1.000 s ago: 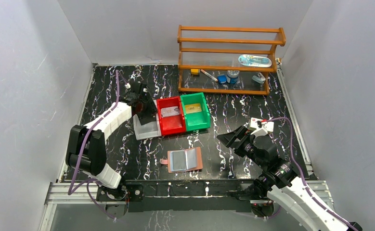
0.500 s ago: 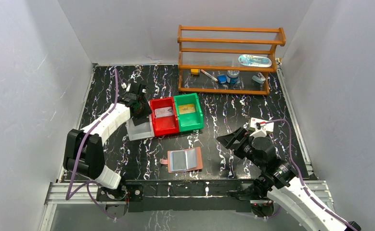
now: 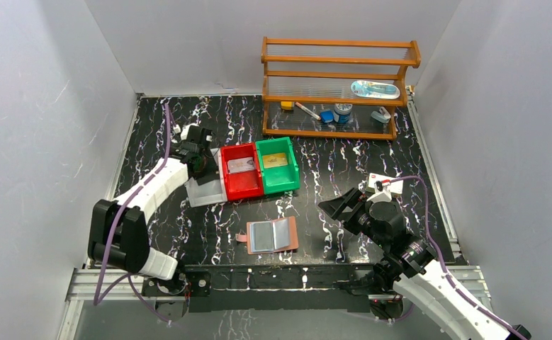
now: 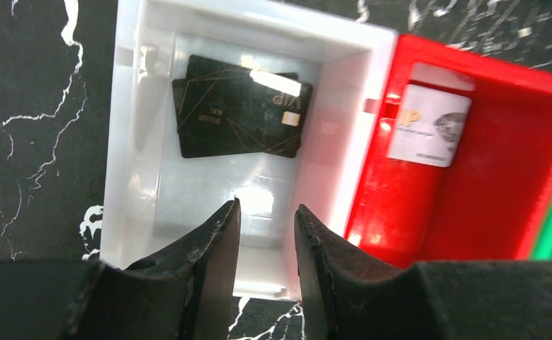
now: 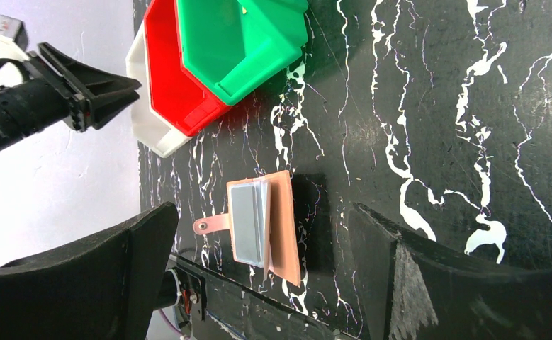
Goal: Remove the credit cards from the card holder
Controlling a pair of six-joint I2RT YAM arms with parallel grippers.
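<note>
The card holder (image 3: pixel 273 235), reddish-brown leather, lies open on the table near the front edge, its pale grey-blue pockets facing up and a strap tab at its left. My right gripper (image 3: pixel 326 223) hovers just right of it, open wide; in the right wrist view the card holder (image 5: pixel 262 225) shows between the spread fingers (image 5: pixel 117 269), untouched. My left gripper (image 4: pixel 266 205) hangs over the white bin (image 4: pixel 127 142), its jaws a narrow gap apart with nothing between them. Two black cards (image 4: pixel 241 117) lie overlapped in that bin.
A red bin (image 3: pixel 243 173) with a white card (image 4: pixel 427 126) and a green bin (image 3: pixel 276 164) with a yellowish card stand in a row beside the white bin (image 3: pixel 205 191). A wooden rack (image 3: pixel 336 85) with small items stands at the back right.
The left arm has drawn back to the left, and the three bins have shifted left with it. Its jaws have narrowed. The right arm has barely moved.
</note>
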